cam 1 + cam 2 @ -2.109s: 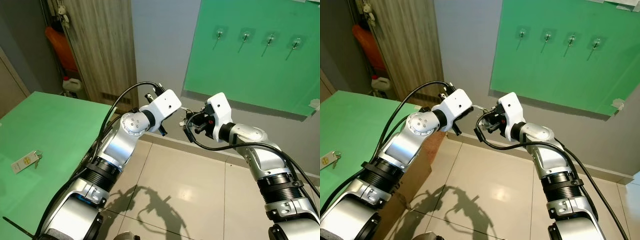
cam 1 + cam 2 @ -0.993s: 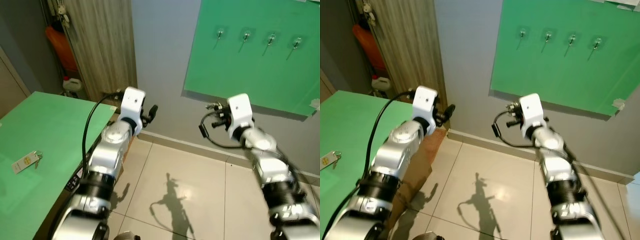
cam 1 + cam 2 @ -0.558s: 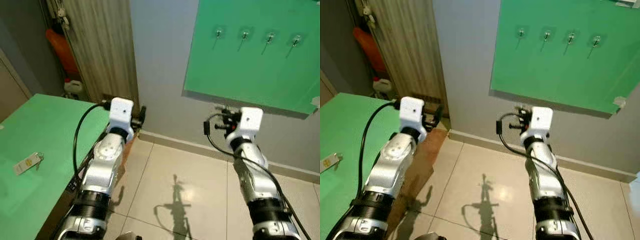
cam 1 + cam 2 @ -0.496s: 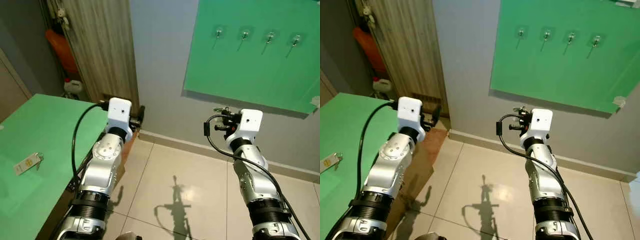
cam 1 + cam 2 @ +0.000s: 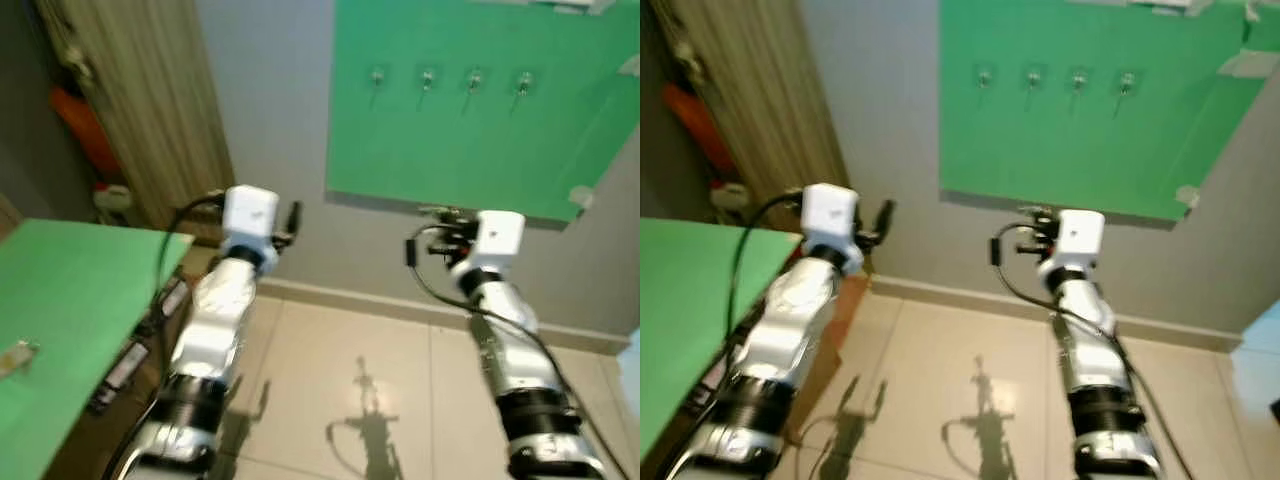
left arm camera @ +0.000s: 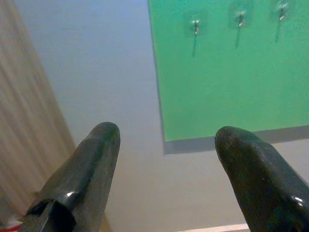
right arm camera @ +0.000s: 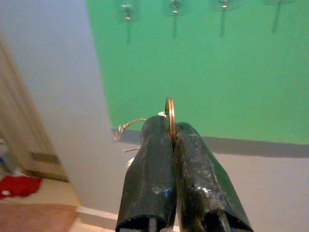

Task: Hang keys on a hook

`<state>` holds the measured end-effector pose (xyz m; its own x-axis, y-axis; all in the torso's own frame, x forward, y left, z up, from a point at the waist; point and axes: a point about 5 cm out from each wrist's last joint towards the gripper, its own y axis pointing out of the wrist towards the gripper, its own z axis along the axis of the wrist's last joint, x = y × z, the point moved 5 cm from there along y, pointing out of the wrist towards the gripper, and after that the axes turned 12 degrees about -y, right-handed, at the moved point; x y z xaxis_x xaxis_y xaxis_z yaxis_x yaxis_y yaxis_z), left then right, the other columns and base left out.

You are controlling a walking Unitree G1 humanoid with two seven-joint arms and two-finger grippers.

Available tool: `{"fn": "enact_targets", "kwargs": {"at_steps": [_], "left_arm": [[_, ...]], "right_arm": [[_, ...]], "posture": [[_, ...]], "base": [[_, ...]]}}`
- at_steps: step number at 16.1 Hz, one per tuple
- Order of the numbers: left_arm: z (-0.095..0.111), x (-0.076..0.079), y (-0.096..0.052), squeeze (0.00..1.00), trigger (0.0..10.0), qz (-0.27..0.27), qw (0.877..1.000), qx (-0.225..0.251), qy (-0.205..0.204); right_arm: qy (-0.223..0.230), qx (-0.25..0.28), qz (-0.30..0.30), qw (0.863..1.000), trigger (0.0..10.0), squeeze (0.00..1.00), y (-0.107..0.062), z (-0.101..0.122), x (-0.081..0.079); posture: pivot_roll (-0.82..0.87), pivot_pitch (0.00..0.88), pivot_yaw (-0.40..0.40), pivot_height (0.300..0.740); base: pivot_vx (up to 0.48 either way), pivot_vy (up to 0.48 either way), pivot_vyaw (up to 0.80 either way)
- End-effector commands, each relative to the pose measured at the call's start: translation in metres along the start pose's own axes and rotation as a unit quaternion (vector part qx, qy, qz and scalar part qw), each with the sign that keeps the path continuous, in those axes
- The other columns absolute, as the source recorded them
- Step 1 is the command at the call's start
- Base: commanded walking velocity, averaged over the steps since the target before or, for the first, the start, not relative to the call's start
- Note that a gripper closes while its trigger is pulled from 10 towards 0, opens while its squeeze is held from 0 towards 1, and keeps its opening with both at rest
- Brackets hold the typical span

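A key ring (image 7: 169, 112) with a thin wire loop is pinched between the tips of my right gripper (image 7: 170, 128), which is shut on it. That gripper (image 5: 438, 213) is held out toward the wall, below the green board (image 5: 480, 150). Several metal hooks (image 5: 427, 78) run in a row near the board's top, well above and beyond the ring. My left gripper (image 6: 164, 135) is open and holds nothing. It points at the grey wall left of the board (image 5: 292, 214). Another key with a white tag (image 5: 15, 352) lies on the green table.
The green table (image 5: 70, 300) fills the lower left, with a brown edge beside my left arm. A wooden door (image 5: 140, 110) and an orange object (image 5: 80, 125) stand at the left. Pale floor tiles (image 5: 360, 350) lie below the arms, and the picture is somewhat blurred.
Two seconds ago the grippers were close together; they have drawn apart and both point at the wall. The whole view has since shifted, bringing the board nearer the middle.
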<state>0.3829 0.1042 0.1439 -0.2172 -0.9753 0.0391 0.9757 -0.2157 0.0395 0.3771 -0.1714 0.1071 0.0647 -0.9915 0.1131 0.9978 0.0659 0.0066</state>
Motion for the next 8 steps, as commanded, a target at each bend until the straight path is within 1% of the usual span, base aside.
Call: {"fn": "enact_targets", "kwargs": {"at_steps": [1, 3, 5, 7, 8], "left_arm": [[-0.0047, -0.0174, -0.0013, 0.00, 10.0, 0.030, 0.999, -0.012, 0.024], [-0.0056, -0.0178, -0.0008, 0.00, 10.0, 0.029, 0.999, -0.014, -0.010], [-0.0055, -0.0216, 0.0001, 0.00, 10.0, 0.035, 0.999, -0.014, -0.017], [-0.0046, -0.0213, 0.0004, 0.00, 10.0, 0.036, 0.999, -0.012, -0.014], [-0.0022, -0.0215, 0.0007, 0.00, 10.0, 0.039, 0.999, -0.005, -0.001]], "right_arm": [[0.000, 0.009, 0.017, 1.000, 0.0, 0.00, 0.0035, 0.0048, -0.0110], [-0.002, 0.010, 0.025, 1.000, 0.0, 0.00, 0.0042, 0.0055, -0.0139], [-0.006, 0.010, 0.029, 1.000, 0.0, 0.00, 0.0046, 0.0055, -0.0156], [-0.005, 0.009, 0.030, 1.000, 0.0, 0.00, 0.0047, 0.0056, -0.0155], [-0.004, 0.009, 0.032, 0.999, 0.0, 0.00, 0.0051, 0.0060, -0.0162]], "posture": [[-0.03, 0.000, 0.040, 0.740], [-0.04, 0.000, 0.036, 0.740], [-0.04, 0.000, 0.035, 0.740], [-0.04, 0.000, 0.034, 0.740], [-0.04, 0.000, 0.033, 0.740]], "base": [[0.270, -0.394, 0.00], [0.270, -0.394, 0.00], [0.328, -0.343, 0.00], [0.384, -0.285, 0.00], [0.424, 0.000, 0.00]]}}
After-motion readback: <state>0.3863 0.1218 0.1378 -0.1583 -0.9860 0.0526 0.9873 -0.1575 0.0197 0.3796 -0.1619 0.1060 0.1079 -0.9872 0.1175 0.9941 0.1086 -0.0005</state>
